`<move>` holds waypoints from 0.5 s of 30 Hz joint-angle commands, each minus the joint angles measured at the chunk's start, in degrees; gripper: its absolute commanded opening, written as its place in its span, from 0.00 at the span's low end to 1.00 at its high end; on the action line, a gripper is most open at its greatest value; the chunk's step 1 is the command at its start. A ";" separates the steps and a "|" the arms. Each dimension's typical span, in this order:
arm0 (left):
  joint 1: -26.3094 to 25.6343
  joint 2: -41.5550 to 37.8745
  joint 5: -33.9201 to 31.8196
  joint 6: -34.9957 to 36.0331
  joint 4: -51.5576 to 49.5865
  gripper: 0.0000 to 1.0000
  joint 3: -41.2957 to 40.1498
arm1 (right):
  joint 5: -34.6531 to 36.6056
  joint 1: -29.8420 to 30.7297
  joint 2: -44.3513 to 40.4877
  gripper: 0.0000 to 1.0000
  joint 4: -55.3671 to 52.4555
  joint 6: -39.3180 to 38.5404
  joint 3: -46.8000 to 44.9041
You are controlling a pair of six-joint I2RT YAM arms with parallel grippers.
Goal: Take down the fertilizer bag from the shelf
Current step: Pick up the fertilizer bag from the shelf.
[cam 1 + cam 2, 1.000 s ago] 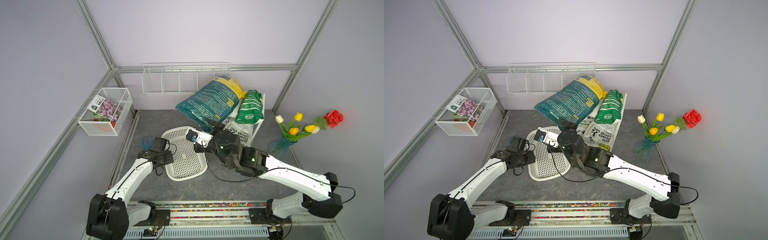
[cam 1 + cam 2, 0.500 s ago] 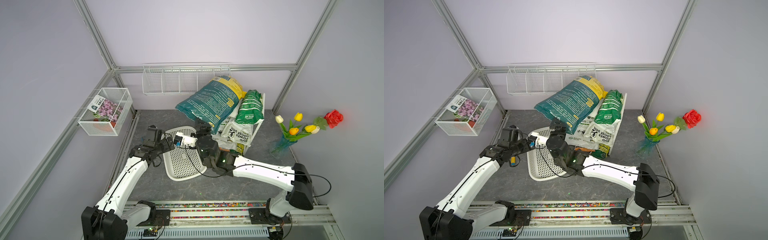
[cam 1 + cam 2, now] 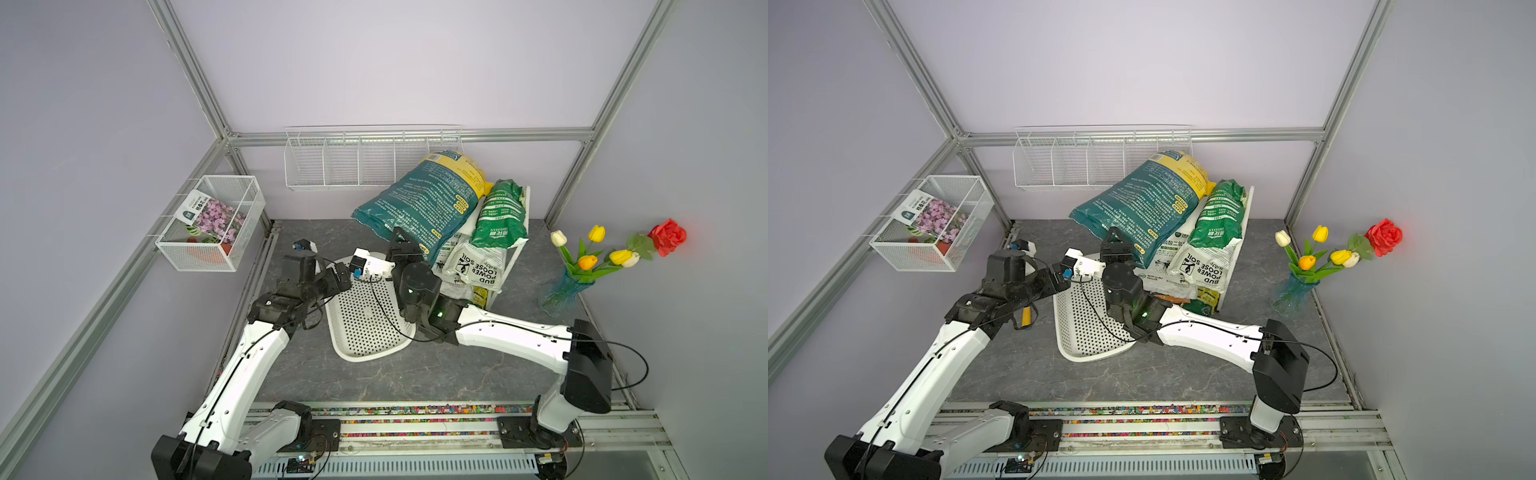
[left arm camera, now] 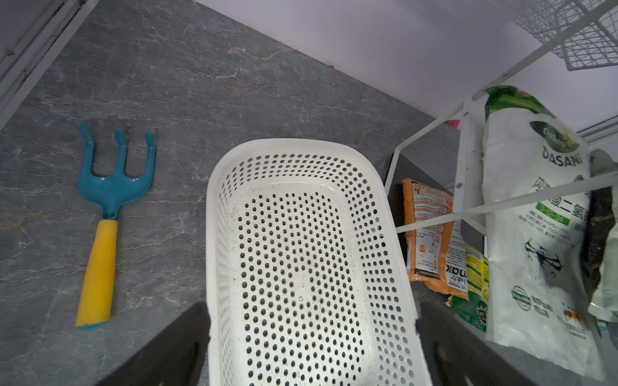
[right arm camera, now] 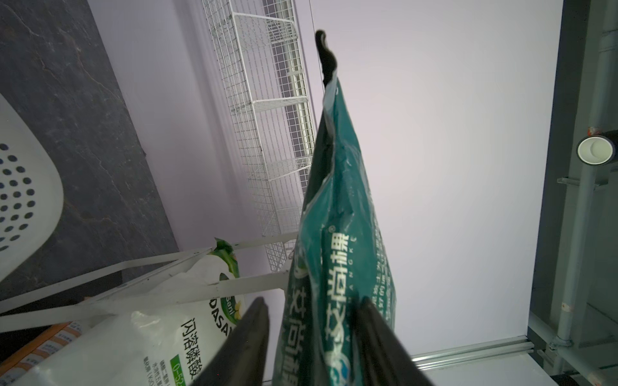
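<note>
The fertilizer bag [image 3: 428, 203] [image 3: 1146, 203] is large, teal with a yellow top. It lies tilted across the top of the white shelf [image 3: 524, 216] [image 3: 1248, 208], with its lower end overhanging to the left. My right gripper [image 3: 401, 241] [image 3: 1115, 241] [image 5: 314, 304] straddles that lower edge. The bag [image 5: 344, 234] runs between the fingers; one finger lies against it and a thin gap shows beside the other. My left gripper [image 3: 340, 278] [image 4: 311, 317] is open wide, with its fingers high above the white perforated basket [image 4: 301, 250].
A green bag [image 3: 500, 216] and a white soil bag [image 3: 478, 266] hang off the shelf, with an orange packet [image 4: 428, 234] below. A blue and yellow hand rake [image 4: 107, 207] lies left of the basket. A flower vase [image 3: 582, 266] stands right. A wire divided basket [image 3: 365, 162] and a mesh box [image 3: 212, 220] hang on the walls.
My right arm has swung back and left, its gripper has come onto the teal bag's lower edge and its jaws have narrowed. My left gripper has opened fully and moved back over the basket.
</note>
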 commanded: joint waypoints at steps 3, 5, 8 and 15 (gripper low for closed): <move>0.20 -1.37 2.08 -0.24 2.99 1.00 -1.23 | 0.43 -1.28 -0.40 0.12 -0.17 3.09 2.75; 0.21 -1.54 3.02 -0.17 3.99 1.00 -1.50 | 0.19 -1.29 -1.35 0.04 -5.78 7.01 4.83; 0.21 -1.56 4.57 0.31 5.47 1.00 -1.88 | -0.07 -1.37 -3.23 0.00 -17.88 15.34 9.75; 0.21 -0.82 11.27 3.29 12.19 1.00 -1.16 | -13.54 -3.52 -10.09 0.00 -51.15 43.28 25.51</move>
